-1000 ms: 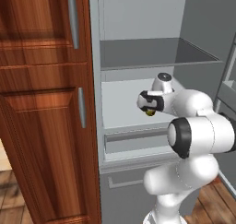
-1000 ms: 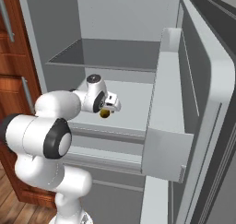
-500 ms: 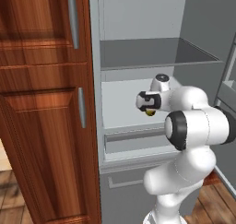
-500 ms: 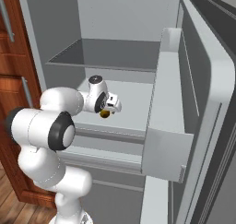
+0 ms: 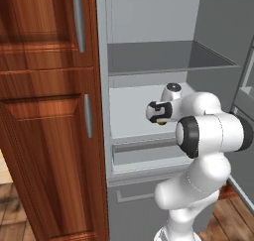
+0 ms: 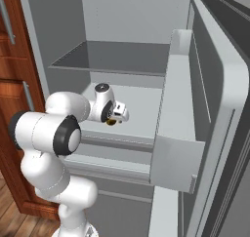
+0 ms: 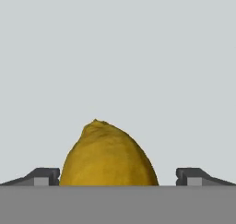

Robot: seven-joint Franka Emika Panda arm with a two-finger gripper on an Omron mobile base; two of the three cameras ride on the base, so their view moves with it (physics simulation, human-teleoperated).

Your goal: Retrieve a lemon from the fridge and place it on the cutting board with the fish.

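- Here, fridge (image 5: 149, 76) standing open, door (image 6: 215, 124) swung out to the right, white shelves bare apart from the fruit.
- Beside it on the left, reddish-brown wooden cabinets (image 5: 44, 111) with grey handles.
- Inside, on the middle shelf (image 6: 141, 109), toward its front edge and roughly midway between the side walls: the lemon (image 7: 108, 156), small, yellow, oval.
- Reaching into the middle compartment, white arm with the gripper (image 5: 159, 120) lowered onto that shelf, directly over the lemon.
- From the left base view, just a sliver of yellow peeking out below the hand; from the right base view, a dark-yellow patch (image 6: 112, 122) under the hand.
- In the hand view, lemon sitting between the two dark fingertips (image 7: 44, 176), pointed end up in that view.
- Jaws spread wide, a clear gap left on only the right side of the fruit in the hand view, the left tip right up close to it.
- Lemon not gripped; resting on the shelf.
- Below the shelf, lower drawer (image 5: 144, 153) closed.
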